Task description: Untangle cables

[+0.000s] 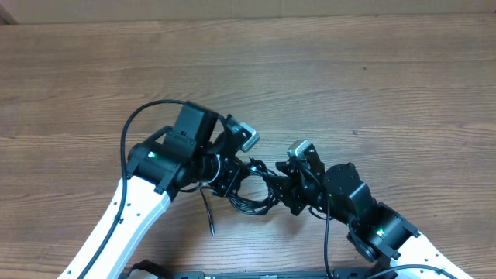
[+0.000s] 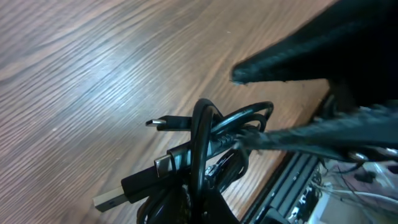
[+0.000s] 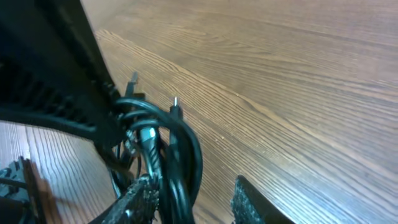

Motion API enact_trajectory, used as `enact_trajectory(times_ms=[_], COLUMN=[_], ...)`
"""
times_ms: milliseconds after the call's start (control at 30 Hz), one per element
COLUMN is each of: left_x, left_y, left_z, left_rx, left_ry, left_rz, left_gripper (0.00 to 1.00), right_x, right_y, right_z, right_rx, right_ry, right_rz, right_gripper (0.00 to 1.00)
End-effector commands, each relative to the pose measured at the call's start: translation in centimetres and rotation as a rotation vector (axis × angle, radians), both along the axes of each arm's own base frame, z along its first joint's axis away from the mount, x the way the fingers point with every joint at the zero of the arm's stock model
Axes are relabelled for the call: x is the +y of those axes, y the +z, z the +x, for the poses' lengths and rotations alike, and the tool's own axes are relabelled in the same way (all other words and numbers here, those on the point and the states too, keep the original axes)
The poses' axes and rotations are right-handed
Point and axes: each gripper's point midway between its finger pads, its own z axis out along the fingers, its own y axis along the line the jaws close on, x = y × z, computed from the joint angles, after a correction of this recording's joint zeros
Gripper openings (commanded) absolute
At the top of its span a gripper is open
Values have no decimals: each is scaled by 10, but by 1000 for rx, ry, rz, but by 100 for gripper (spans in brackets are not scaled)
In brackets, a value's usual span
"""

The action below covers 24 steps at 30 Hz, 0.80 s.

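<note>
two arms meet over one knot of thin black cables (image 1: 260, 198), which hangs above the wooden table (image 1: 364, 77) on the robot's side, between the grippers. the left gripper (image 1: 231, 180) is clamped shut, apparently pinching a strand at the knot's left side, likely to anchor it. the right gripper (image 3: 193, 186) has its jaws parted, straddling a loop without squeezing it, probably so it can take that loop and draw it away. one loose end (image 1: 210, 225) trails free; a silvery plug (image 2: 164, 165) pokes out.
</note>
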Motion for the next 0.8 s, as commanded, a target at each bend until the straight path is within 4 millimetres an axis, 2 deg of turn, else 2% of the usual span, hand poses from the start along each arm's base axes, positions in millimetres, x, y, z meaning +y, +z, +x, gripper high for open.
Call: enact_trajectory(times_ms=[0,33,167,200,300,533,600,767], left_x=[-15,-18,-30,-31,-34,-38,-31,7], left_y=[6,6,10,11,14,23,19,2], left_z=[-7,-9,-11,-10,-5,17,30,57], left_rx=[2,6,-2,-5,8,-4,-6,-5], left_ry=[-76,-87,-122,-121,-71,60,166,505], left_rz=[-51,-61,-100,-105,-125,-160,-126,23], left_gripper=[5,4,5,4,4,4,5,4], right_x=[0,1,8,9,17,30,31,29], right_y=[3,2,1,1,2,6,6,1], right_z=[-2,-5,-16,-18,-33,-81,-91,-104], right_rx=[-22,-14,16,23,57,178,209,276], right_ry=[10,27,94,107,193,445,495,537], right_rz=[-7,-3,16,20,48,125,139,135], right_gripper=[34,31,7,4,4,4,4,4])
